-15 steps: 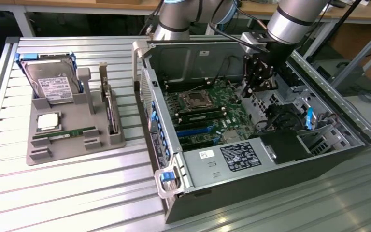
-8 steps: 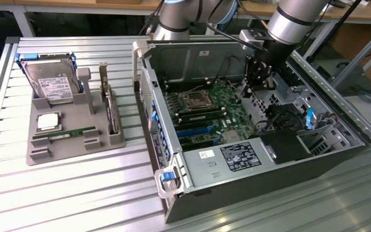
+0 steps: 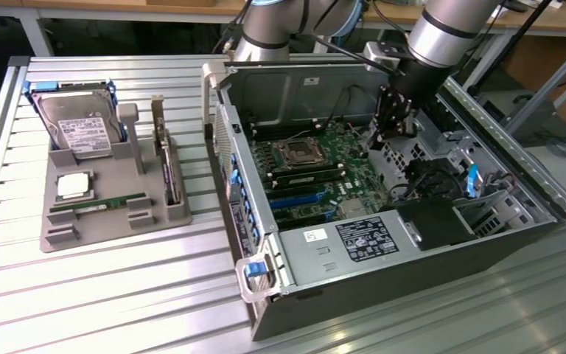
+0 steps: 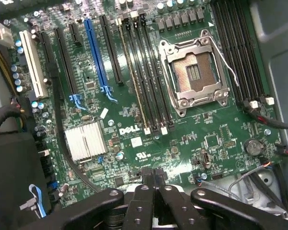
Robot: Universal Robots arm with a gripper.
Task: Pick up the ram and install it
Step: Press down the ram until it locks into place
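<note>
Your claw (image 4: 153, 179) is closed tight and holds nothing, hovering over the motherboard (image 4: 134, 120) inside the open case (image 3: 382, 258). The ram (image 3: 98, 204) probably lies well apart from your claw, in the grey tray (image 3: 116, 228) on the table (image 3: 86, 310).

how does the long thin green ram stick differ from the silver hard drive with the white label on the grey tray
The ram stick is a narrow green strip; the hard drive is a broad silver-grey slab. The ram stick lies low in its slot; the hard drive stands propped up, tilted. Both rest in the grey tray.
</note>
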